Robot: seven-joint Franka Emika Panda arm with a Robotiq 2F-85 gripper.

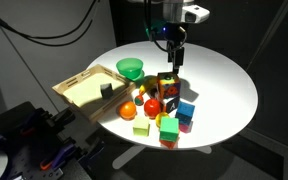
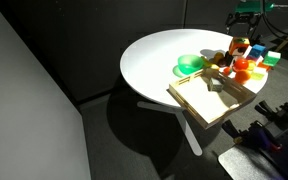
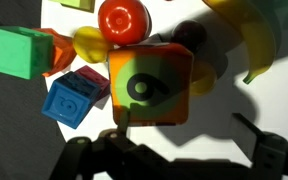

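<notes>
White table (image 1: pixel 222 82); end effector (image 1: pixel 174 64) gapes above orange block (image 3: pixel 149 85).

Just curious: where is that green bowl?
In an exterior view, the green bowl sits on the white table, just behind the wooden tray, to one side of the coloured blocks.

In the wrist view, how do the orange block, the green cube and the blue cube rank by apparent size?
1. orange block, clearly the largest.
2. green cube and blue cube: they look alike, so unranked.
</notes>
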